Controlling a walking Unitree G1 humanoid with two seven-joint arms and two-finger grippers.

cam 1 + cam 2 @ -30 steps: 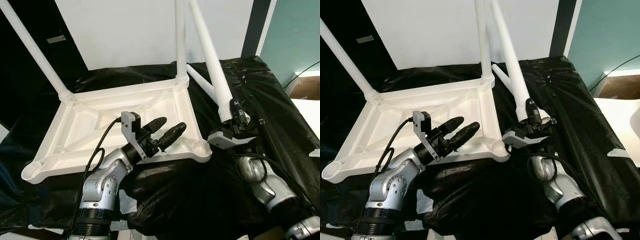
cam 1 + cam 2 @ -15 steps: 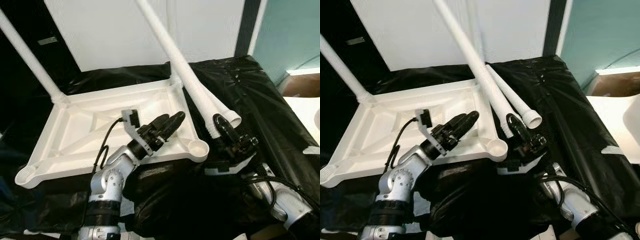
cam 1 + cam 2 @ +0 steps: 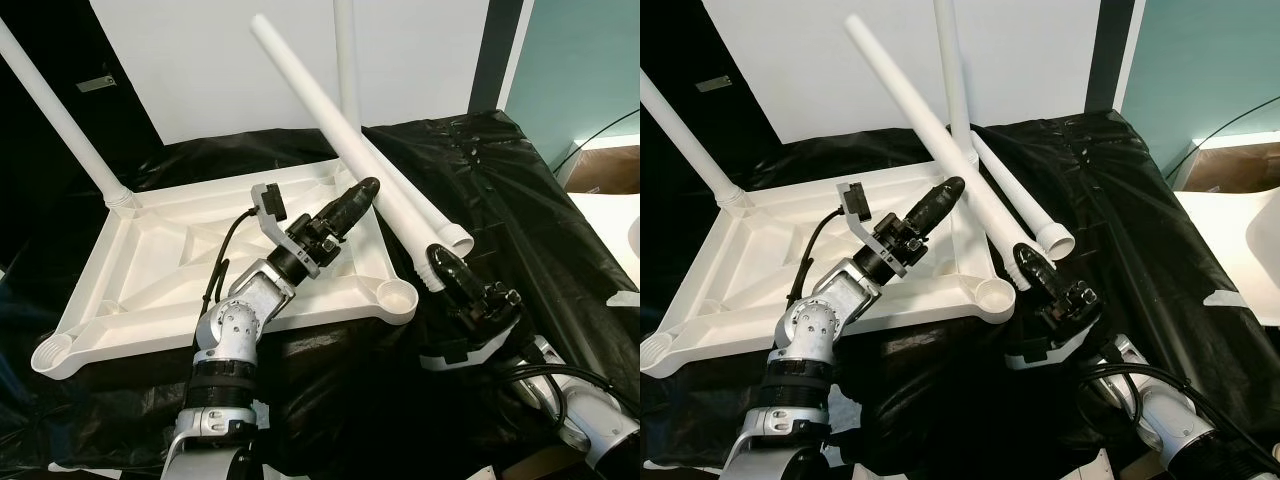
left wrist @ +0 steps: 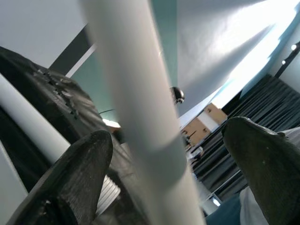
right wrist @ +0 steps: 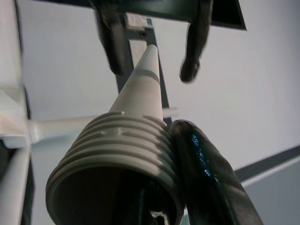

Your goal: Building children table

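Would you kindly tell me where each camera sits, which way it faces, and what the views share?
Left eye and right eye views: on the head, looking down at the upturned tabletop, with both arms in sight.
Left wrist view: along the left pincer, open around the loose leg.
Right wrist view: along the right pincer, up that leg's ribbed end.
Shared: all four show the loose leg, and all but the left wrist view show the right pincer gripping its ribbed end.

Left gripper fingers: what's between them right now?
In the left wrist view, the tilted white table leg passes between the left gripper's two black fingers, with gaps on both sides; the right gripper holds its threaded end.
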